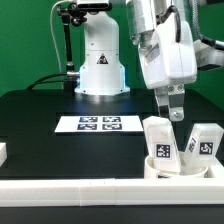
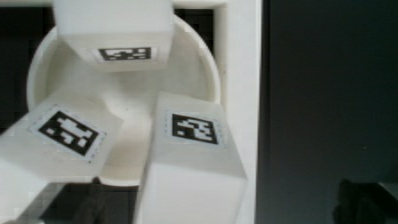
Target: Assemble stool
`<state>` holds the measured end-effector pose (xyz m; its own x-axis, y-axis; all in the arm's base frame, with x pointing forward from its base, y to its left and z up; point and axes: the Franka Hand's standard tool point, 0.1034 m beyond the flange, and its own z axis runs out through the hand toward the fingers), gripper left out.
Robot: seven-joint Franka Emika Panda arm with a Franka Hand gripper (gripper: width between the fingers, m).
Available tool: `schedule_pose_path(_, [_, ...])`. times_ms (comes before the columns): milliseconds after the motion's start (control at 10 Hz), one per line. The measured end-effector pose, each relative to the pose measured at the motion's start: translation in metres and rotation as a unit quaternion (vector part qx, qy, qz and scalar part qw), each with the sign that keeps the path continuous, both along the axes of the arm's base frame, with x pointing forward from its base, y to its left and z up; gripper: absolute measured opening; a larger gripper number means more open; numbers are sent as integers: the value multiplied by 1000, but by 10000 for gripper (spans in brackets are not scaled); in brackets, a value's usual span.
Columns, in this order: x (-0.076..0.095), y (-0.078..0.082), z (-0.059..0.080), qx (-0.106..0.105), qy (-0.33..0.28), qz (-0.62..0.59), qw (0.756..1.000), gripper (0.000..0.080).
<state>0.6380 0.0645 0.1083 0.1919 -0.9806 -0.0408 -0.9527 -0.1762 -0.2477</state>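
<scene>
The round white seat (image 1: 190, 168) lies at the front of the table on the exterior view's right, against the white rail. Tagged white legs stand tilted on it: one (image 1: 160, 142) under my gripper, another (image 1: 204, 141) beside it. The wrist view shows the seat (image 2: 111, 95) with three legs on it, a far one (image 2: 116, 40), a side one (image 2: 63, 135) and a near one (image 2: 196, 145). My gripper (image 1: 172, 112) (image 2: 214, 212) is open, its fingers (image 2: 86, 205) just above the near leg.
The marker board (image 1: 100, 124) lies mid-table before the robot base (image 1: 100, 70). A long white rail (image 1: 90, 190) runs along the front edge and shows next to the seat in the wrist view (image 2: 246, 60). A small white block (image 1: 3, 153) sits at the exterior view's left edge.
</scene>
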Motion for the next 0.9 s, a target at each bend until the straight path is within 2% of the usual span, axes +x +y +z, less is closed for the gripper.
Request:
schedule_pose_path(200, [1, -1, 2, -35, -5, 126, 991, 649])
schedule_pose_path(500, [5, -14, 6, -71, -25, 246, 966, 649])
schedule_pose_path(700, [5, -14, 4, -88, -28, 309, 947, 649])
schedule_pose_path(800, [5, -14, 3, -105, -28, 360, 927, 649])
schedule_pose_path(900, [5, -14, 2, -128, -26, 431, 893, 649])
